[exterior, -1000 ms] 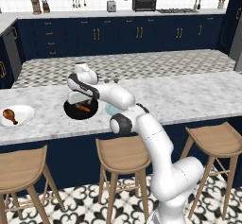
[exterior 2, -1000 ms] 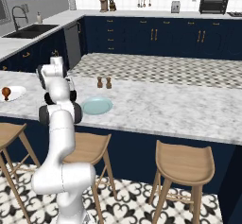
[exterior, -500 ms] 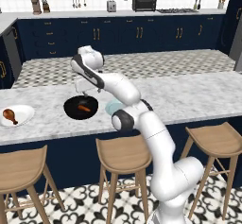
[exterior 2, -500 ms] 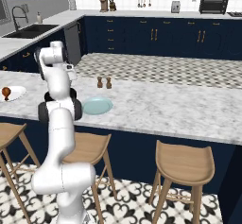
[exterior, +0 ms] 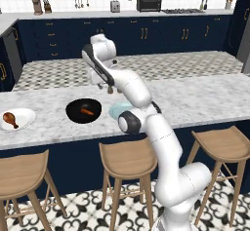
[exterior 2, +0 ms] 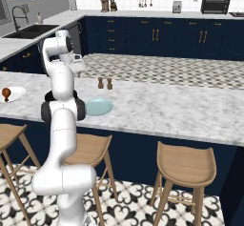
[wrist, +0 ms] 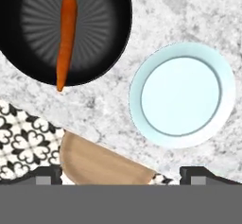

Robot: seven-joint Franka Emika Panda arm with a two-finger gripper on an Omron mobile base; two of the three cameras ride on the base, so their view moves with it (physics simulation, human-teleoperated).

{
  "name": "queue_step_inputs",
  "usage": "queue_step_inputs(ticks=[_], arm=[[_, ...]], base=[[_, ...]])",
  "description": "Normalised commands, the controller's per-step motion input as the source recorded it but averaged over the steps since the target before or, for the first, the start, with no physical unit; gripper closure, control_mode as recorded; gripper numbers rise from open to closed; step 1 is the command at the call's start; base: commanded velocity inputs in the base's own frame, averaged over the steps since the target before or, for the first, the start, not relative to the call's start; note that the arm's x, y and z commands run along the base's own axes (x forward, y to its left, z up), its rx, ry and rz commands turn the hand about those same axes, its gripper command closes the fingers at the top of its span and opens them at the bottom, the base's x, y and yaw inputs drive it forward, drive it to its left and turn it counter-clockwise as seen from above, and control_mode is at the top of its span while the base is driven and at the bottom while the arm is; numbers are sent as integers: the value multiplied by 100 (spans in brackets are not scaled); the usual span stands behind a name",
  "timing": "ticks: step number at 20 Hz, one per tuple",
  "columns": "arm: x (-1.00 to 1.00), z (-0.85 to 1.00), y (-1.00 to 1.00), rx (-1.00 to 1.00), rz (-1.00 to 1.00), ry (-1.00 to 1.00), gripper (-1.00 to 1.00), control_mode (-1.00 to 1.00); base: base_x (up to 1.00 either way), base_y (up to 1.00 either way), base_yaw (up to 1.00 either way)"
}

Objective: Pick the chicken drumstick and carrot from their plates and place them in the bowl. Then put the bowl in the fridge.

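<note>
The orange carrot [exterior: 87,111] [wrist: 66,38] lies inside the black bowl [exterior: 73,115] [wrist: 104,10] on the marble island. Beside the bowl sits the pale blue plate [exterior: 116,110] [exterior 2: 99,107] [wrist: 182,95], bare. Far left, the reddish-brown chicken drumstick [exterior: 9,119] [exterior 2: 5,93] rests on the white plate [exterior: 25,116] [exterior 2: 15,95]. My gripper [exterior: 108,86] [exterior 2: 76,67] [wrist: 123,173] hangs open and empty high above the bowl and blue plate, looking straight down. The fridge is out of view.
Salt and pepper shakers [exterior 2: 105,83] stand on the island behind the blue plate. Wooden stools [exterior: 127,157] [exterior 2: 183,165] [wrist: 99,164] line the island's near edge. Navy cabinets and a back counter with a toaster oven [exterior: 149,3] lie beyond.
The hand has lifted up from low over the bowl and moved toward the blue plate. The carrot stays in the bowl.
</note>
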Motion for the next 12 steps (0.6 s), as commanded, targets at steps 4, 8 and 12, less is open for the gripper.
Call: queue_step_inputs(ticks=[4, 8, 12], arm=[[5, -16, -59, 35, 21, -40, -100, -100], [-43, -45, -18, 24, 3, -1, -100, -100], [-86, -92, -38, 24, 1, -27, -100, -100]], base=[[0, 0, 0], [0, 0, 0], [0, 0, 0]])
